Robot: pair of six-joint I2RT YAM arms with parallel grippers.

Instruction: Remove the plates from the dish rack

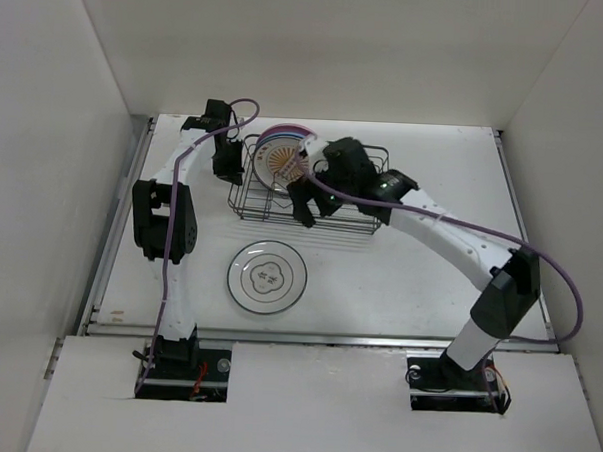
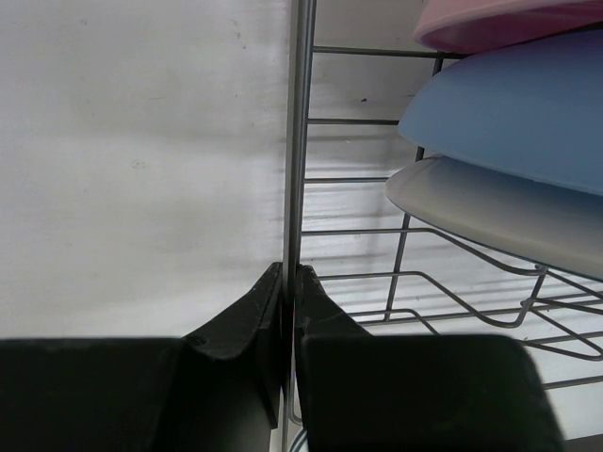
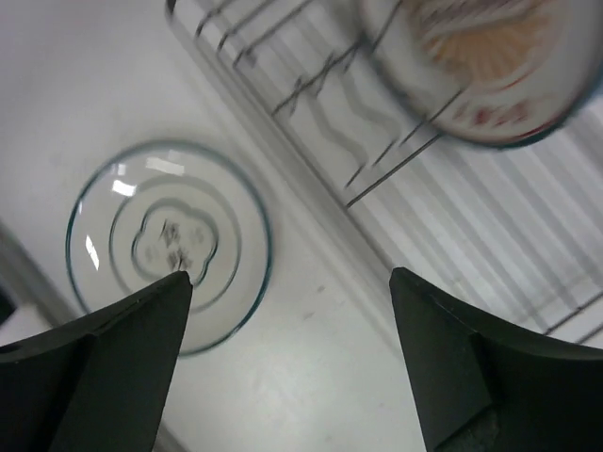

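Already one white plate [image 1: 267,276] is lying flat on the table [image 1: 429,292], near the left finger of our right gripper [image 3: 287,275], whose fingers are standing wide apart. We are counting three more in the dish rack [image 2: 298,141]: the sunburst plate [image 3: 490,56] just ahead of that gripper, then the blue plate [image 2: 518,113] and the pink plate [image 2: 509,19]. Our left gripper [image 2: 290,273] is pinching the rack's side wire. We think the zigzag wires are getting in the way.

Plates [image 1: 279,163] crowd dish rack's [image 1: 250,208] left end, table [image 1: 444,162] open to its right
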